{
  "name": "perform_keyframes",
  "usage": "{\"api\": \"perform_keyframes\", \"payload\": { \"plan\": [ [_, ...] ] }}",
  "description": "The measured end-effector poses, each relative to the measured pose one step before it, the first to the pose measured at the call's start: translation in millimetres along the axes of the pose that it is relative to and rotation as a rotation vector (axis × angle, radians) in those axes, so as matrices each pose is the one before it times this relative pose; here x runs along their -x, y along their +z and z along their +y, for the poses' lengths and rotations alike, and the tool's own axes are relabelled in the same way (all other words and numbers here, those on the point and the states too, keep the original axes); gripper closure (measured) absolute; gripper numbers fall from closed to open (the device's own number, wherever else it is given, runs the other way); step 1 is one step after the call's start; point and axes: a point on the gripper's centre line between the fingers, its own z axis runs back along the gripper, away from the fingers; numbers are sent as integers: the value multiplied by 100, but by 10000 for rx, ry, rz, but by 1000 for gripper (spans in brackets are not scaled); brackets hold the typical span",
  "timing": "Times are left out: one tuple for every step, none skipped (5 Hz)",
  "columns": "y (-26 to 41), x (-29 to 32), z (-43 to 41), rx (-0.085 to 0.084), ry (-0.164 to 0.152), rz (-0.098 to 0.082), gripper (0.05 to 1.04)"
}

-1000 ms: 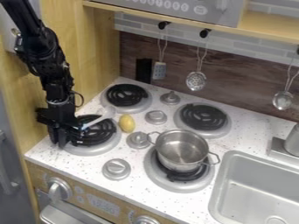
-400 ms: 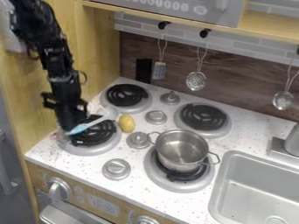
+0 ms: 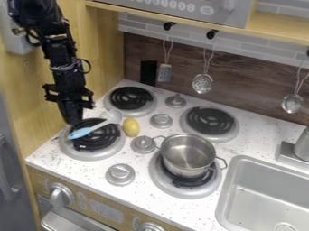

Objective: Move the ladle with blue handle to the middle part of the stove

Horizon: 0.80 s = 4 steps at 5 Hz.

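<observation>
The black gripper (image 3: 73, 120) hangs at the left, just behind the front-left burner (image 3: 91, 155). Across that burner's black coil lies the ladle, its light blue handle (image 3: 81, 132) pointing to the front left and its pale, see-through bowl (image 3: 113, 116) at the back right, close to the yellow lemon-like object. The handle's end is a little below the gripper in the view; whether the two touch, I cannot tell.
A yellow object (image 3: 131, 127) sits right of the ladle. A metal pot (image 3: 188, 155) stands on the front-right burner. Grey knobs (image 3: 161, 120) rise between the burners, with the sink (image 3: 265, 194) at the right. Utensils (image 3: 203, 83) hang along the back wall.
The gripper has moved up and back from the front-left burner's left side. The ladle's blue handle, partly hidden before, is now in full view.
</observation>
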Motion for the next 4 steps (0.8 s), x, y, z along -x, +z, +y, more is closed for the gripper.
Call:
{"api": "perform_keyframes", "payload": {
  "plan": [
    [-2257,-1631,849,-204,-132,-593,641],
    [-587,-973,162,-175,-354,-802,336],
    [-1223,678,-316,-94,-268,-205,83],
    [-761,279,-64,-49,29,-85,74]
  ]
}}
